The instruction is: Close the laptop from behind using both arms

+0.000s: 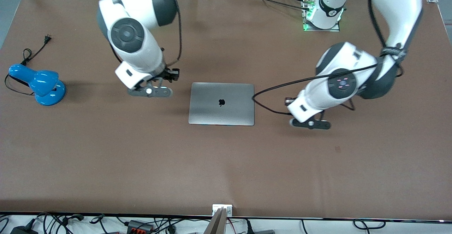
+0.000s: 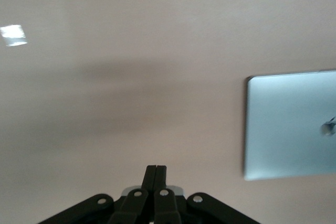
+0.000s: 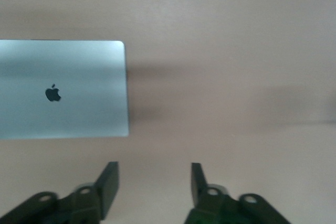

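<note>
The silver-grey laptop [image 1: 221, 104] lies shut and flat on the brown table's middle, lid up, its black apple logo showing. My right gripper [image 1: 150, 91] hangs over bare table beside the laptop, toward the right arm's end. In the right wrist view the gripper [image 3: 154, 169] is open and empty, with the laptop [image 3: 63, 90] off to one side. My left gripper [image 1: 310, 123] hangs over bare table beside the laptop, toward the left arm's end. In the left wrist view the gripper [image 2: 156, 167] is shut on nothing, with a corner of the laptop [image 2: 289, 124] in view.
A blue desk lamp [image 1: 39, 83] stands near the right arm's end of the table, its black cord and plug [image 1: 46, 39] lying loose beside it. A black cable loops from the left arm down near the laptop's edge [image 1: 265, 99].
</note>
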`<state>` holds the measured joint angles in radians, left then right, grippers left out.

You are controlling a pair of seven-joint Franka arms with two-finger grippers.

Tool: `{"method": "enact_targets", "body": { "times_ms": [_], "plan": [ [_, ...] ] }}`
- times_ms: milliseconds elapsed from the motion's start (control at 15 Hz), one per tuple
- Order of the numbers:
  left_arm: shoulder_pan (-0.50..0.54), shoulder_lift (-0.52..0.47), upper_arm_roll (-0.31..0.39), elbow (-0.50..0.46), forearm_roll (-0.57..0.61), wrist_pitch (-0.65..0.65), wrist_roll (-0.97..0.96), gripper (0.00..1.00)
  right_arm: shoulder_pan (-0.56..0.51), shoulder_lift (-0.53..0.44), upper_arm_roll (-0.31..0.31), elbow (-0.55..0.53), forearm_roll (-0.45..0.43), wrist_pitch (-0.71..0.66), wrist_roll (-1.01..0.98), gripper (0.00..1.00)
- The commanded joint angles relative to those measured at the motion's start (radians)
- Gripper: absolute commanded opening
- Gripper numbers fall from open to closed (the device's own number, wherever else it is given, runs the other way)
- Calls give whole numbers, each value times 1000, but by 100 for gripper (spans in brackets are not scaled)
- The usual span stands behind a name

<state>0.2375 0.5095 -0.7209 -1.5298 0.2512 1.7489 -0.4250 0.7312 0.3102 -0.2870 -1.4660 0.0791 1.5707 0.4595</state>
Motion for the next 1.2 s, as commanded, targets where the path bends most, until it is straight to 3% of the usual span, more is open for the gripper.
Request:
{"method": "enact_targets", "body": {
  "times_ms": [0,267,400,467,533,733,867,1000,1133],
  "plan": [
    [-6,-152,65,-33,-85,-87,49,4,1,-78,-82,-5,-7,-108,-67,100],
    [-12,-268,179,-36,-145,-166,225,10,-33,-180,-190,-2,2,-204,-145,100],
    [-15,-319,236,-33,-156,-239,284,21,-180,-233,-129,-4,8,-210,-238,100],
    [-15,-341,261,-32,-156,-259,305,47,-262,-246,-72,-7,7,-218,-319,100],
    [-15,-357,279,-33,-156,-279,319,97,-342,-253,-5,-10,-8,-233,-409,100],
    [-20,-377,326,-18,-170,-292,321,100,-542,-255,159,-25,-31,-238,-490,100],
    [-56,-385,414,-18,-200,-293,308,100,-659,-287,297,-65,-80,-181,-479,100],
    [-93,-411,498,-18,-205,-286,319,100,-723,-344,348,-156,-84,-102,-478,100],
    [-93,-414,500,-15,-205,-279,321,100,-780,-401,396,-258,-82,-13,-478,100]
  ]
}}
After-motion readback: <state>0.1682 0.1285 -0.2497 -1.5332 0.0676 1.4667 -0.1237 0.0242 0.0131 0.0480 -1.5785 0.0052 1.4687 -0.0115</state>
